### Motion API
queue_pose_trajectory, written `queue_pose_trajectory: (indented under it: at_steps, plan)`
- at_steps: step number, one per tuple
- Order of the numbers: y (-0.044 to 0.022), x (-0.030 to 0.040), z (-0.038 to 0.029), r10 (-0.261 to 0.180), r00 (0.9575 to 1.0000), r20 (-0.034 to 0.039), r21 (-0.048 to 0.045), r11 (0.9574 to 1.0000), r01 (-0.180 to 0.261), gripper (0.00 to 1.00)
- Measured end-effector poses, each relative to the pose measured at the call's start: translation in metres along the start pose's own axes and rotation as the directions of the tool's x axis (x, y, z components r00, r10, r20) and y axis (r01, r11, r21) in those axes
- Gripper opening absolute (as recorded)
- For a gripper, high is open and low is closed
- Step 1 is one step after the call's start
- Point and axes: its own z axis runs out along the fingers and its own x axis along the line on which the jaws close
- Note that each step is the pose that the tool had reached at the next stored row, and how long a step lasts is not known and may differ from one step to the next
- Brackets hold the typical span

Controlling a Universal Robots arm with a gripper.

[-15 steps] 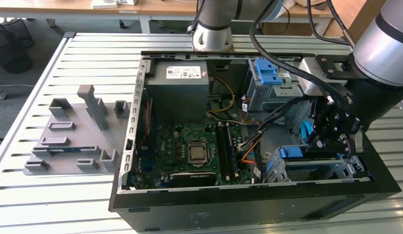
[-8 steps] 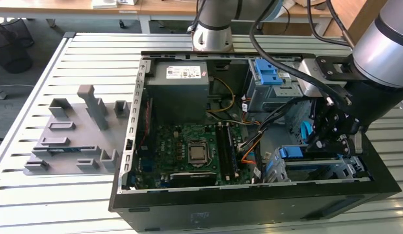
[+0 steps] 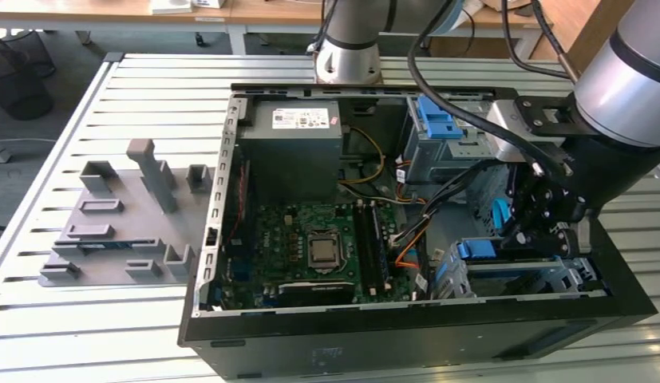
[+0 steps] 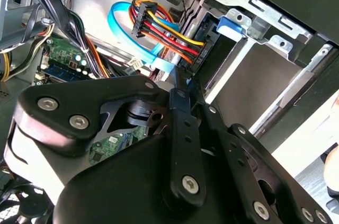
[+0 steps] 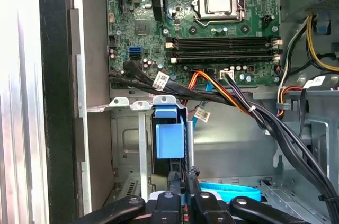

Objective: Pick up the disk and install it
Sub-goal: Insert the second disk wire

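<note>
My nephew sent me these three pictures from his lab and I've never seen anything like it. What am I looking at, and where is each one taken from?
It is a robot arm working inside an open computer case that lies on its side on a slatted metal table.

The exterior view comes from a camera standing off the arm. It shows the green circuit board, the grey power-supply box and grey holders on the table beside the case.

Both wrist views come from cameras riding on the arm, looking past its black claw into the case. The claw hangs by a metal drive cage with a blue plastic piece and coloured cables.

Whether the claw holds anything, I cannot tell.
</note>
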Motion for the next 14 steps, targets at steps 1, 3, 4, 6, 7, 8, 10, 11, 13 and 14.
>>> queue_pose_trajectory:
  at_steps: [1,3,4,6,7,8,10,11,13,14]
  plan:
    - [0.0,0.0,0.0001,0.0,1.0,0.0001,0.0,1.0,0.0,0.17]
    - [0.0,0.0,0.0004,0.0,1.0,0.0006,0.0,1.0,0.0,0.17]
    - [0.0,0.0,0.0004,0.0,1.0,0.0005,0.0,1.0,0.0,0.17]
    - [0.0,0.0,0.0004,0.0,1.0,0.0006,0.0,1.0,0.0,0.17]
    - [0.0,0.0,0.0004,0.0,1.0,0.0008,0.0001,1.0,0.0,0.17]
    - [0.0,0.0,0.0005,0.0,1.0,0.001,0.0001,1.0,0.0,0.18]
    - [0.0,0.0,0.0001,0.0,1.0,0.001,0.0,1.0,0.0,0.24]
    - [0.0,0.0,-0.0007,0.0,1.0,0.0008,0.0,1.0,0.0,0.24]
    - [0.0,-0.0001,-0.0036,0.0,1.0,0.0009,0.0,1.0,0.0,0.24]
    - [0.0,-0.0001,-0.0051,0.0,1.0,0.0008,0.0,1.0,0.0,0.24]
